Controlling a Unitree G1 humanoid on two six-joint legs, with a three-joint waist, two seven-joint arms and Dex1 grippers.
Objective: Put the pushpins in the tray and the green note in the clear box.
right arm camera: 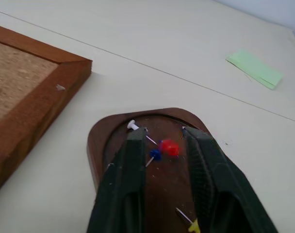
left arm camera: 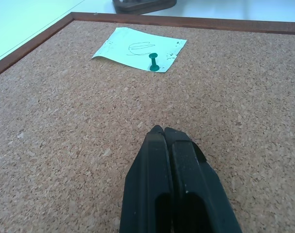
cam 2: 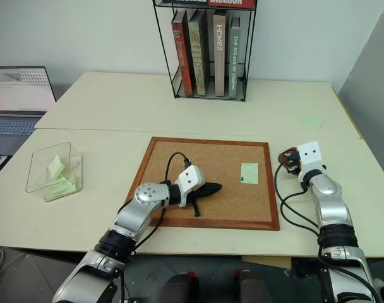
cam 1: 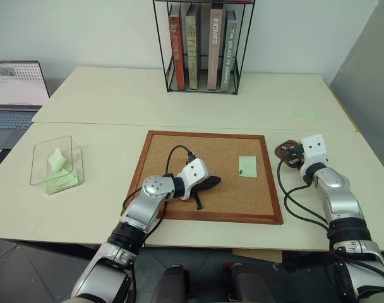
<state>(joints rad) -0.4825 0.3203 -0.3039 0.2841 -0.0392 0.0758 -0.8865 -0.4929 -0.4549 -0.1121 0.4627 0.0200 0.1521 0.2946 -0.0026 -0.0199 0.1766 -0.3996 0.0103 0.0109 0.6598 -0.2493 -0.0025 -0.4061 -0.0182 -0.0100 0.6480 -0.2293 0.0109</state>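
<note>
On the far left, clear box (cam 1: 56, 165): holds folded green papers, not the flat note yet;
Left gripper (left arm camera: 160, 130): fingers together, empty, over the corkboard (cam 1: 179, 148);
Green note (cam 1: 247, 166): pinned there by the green pushpin (left arm camera: 154, 62); both remain;
Right gripper (right arm camera: 164, 132): fingers apart above the tray (right arm camera: 96, 141); red pushpin (right arm camera: 170, 147) in it, done.

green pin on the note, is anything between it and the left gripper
Nothing visible. The left gripper, fingers shut, points across bare corkboard toward the green pin, which stands in the green note. Only open cork lies between them.
</note>
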